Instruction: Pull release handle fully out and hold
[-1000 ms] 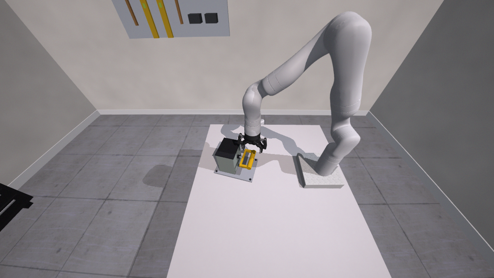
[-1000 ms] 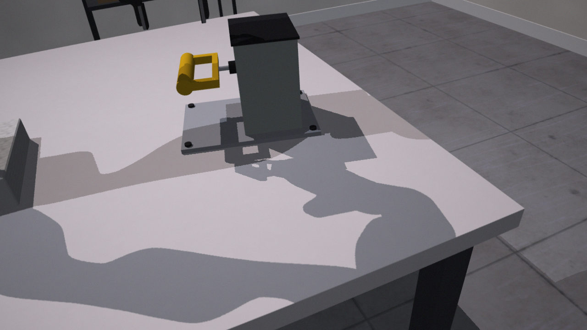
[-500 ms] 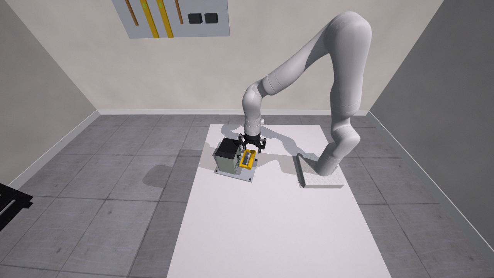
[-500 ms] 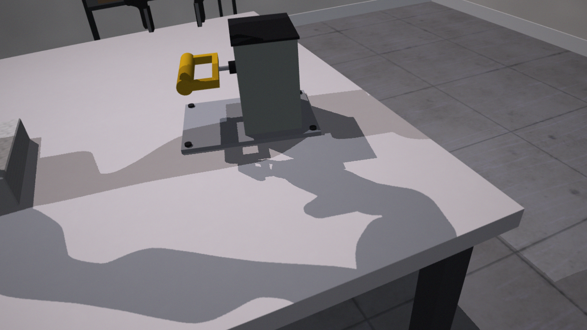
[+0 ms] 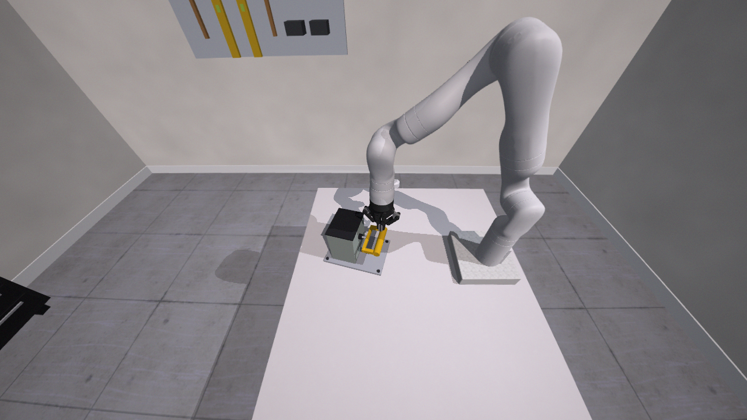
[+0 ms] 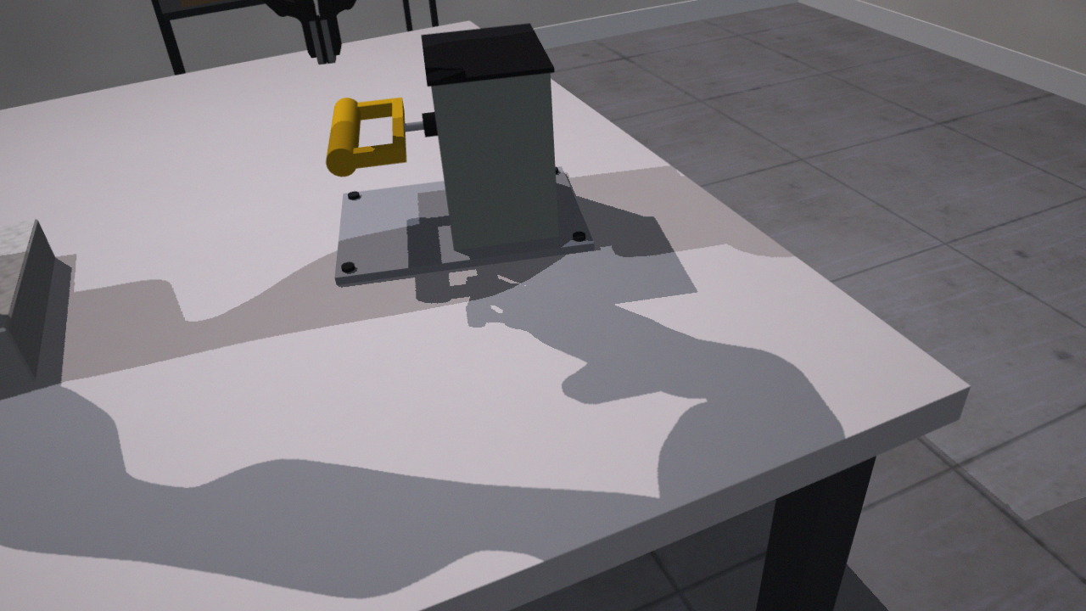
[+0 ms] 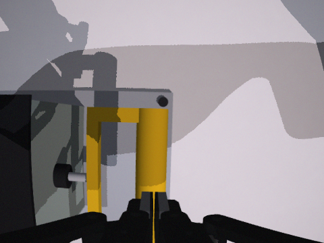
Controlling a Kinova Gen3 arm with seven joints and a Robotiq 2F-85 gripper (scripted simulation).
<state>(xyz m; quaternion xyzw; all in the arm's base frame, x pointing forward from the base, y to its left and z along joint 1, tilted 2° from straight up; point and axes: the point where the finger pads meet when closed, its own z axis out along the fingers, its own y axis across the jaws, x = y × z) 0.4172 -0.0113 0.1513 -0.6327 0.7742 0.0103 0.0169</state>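
The yellow release handle (image 5: 377, 241) sticks out on a short rod (image 6: 415, 127) from a grey box with a black top (image 5: 342, 237), bolted to a grey baseplate (image 5: 358, 259) on the white table. Its round grip (image 6: 341, 137) is at the end away from the box. My gripper (image 6: 324, 49) points down and hangs above the grip, apart from it. The fingers are shut together with nothing between them. In the wrist view the shut fingertips sit over the near end of the grip (image 7: 153, 153). The rod (image 7: 77, 177) shows only a short length.
My arm's base stands on a pale pedestal (image 5: 482, 258) to the right of the box; its edge also shows in the exterior view (image 6: 30, 304). A black frame (image 6: 174, 14) stands behind the table. The table edge is close beyond the box.
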